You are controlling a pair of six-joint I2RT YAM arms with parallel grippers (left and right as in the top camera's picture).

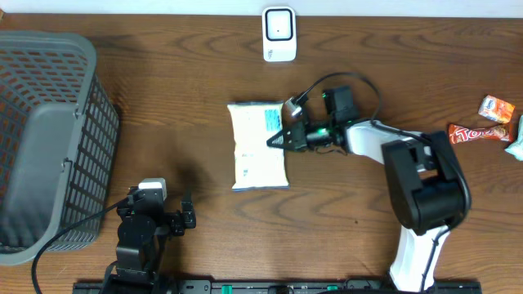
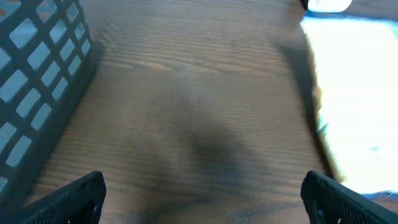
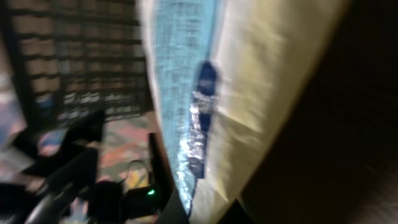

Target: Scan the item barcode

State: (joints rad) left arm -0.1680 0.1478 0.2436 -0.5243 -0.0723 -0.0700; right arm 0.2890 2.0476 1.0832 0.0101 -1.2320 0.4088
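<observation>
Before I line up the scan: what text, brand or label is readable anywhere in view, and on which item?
"To…": white letters on the red candy bar; the rest is unclear.
Orange wrapper: print too small to read.
White packet: blue label, blurred in every view.
White scanner: no readable marking.

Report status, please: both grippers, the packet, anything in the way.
Right gripper shut on white packet, at edge. Left gripper open, beside basket. Nothing between packet and scanner.
</observation>
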